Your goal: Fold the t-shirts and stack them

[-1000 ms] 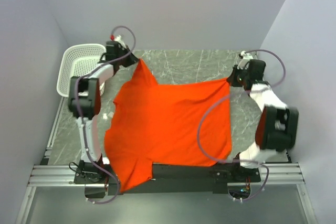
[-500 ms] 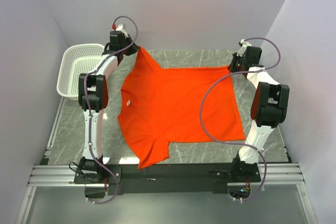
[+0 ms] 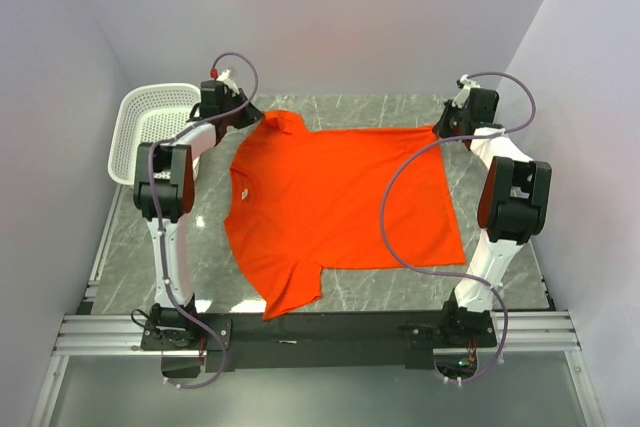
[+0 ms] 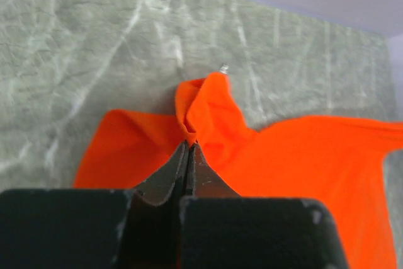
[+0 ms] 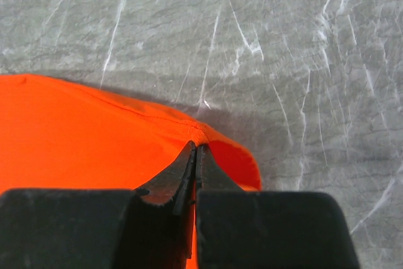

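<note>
One bright orange-red t-shirt (image 3: 340, 202) lies spread on the grey marble table, one sleeve pointing at the near edge. My left gripper (image 3: 256, 118) is shut on the shirt's far left sleeve; in the left wrist view the jaws (image 4: 189, 144) pinch a bunched fold of the t-shirt (image 4: 208, 108). My right gripper (image 3: 440, 130) is shut on the shirt's far right hem corner; in the right wrist view the jaws (image 5: 195, 147) clamp the t-shirt (image 5: 82, 137) at its hem. Both grippers sit low at the table's far side.
A white perforated basket (image 3: 150, 132) stands at the far left of the table, beside the left arm. Grey walls close in at the back and both sides. A metal rail (image 3: 320, 332) runs along the near edge.
The shirt was pulled from hanging over the near edge to the far side and laid down. In the last half second the left gripper lowered and the sleeve it holds went slack.
</note>
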You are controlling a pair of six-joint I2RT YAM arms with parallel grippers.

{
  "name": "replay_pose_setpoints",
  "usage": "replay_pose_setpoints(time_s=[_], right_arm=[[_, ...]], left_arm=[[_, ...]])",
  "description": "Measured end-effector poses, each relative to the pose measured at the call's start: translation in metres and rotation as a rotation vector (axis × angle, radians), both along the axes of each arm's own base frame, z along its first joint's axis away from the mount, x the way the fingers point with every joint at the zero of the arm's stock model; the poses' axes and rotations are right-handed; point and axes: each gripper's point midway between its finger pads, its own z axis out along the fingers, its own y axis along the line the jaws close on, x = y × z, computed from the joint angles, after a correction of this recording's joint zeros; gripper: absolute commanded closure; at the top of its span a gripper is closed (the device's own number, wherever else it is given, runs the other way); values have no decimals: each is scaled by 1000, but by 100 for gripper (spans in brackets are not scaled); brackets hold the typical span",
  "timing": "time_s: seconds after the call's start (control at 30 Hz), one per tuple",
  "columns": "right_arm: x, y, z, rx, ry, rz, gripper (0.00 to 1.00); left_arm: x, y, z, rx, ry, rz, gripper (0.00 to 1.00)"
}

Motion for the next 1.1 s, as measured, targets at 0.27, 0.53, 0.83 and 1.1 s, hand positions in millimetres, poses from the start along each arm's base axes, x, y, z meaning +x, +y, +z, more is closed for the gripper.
replay_pose_setpoints(time_s=[0.27, 0.53, 0.83, 1.1], right_arm=[[-1, -4, 0, 13, 3, -11, 100], [-3, -8, 0, 31, 10, -19, 100], [-6, -10, -3, 40, 26, -21, 100], [-9, -11, -4, 55, 35, -14, 100]], left_arm=[[-42, -3, 77, -28, -149, -46, 100], [-70, -10, 100, -31, -191, -108, 100], [-94, -13, 79, -18, -118, -139, 100], [-112, -11, 113, 3, -179, -150, 100]])
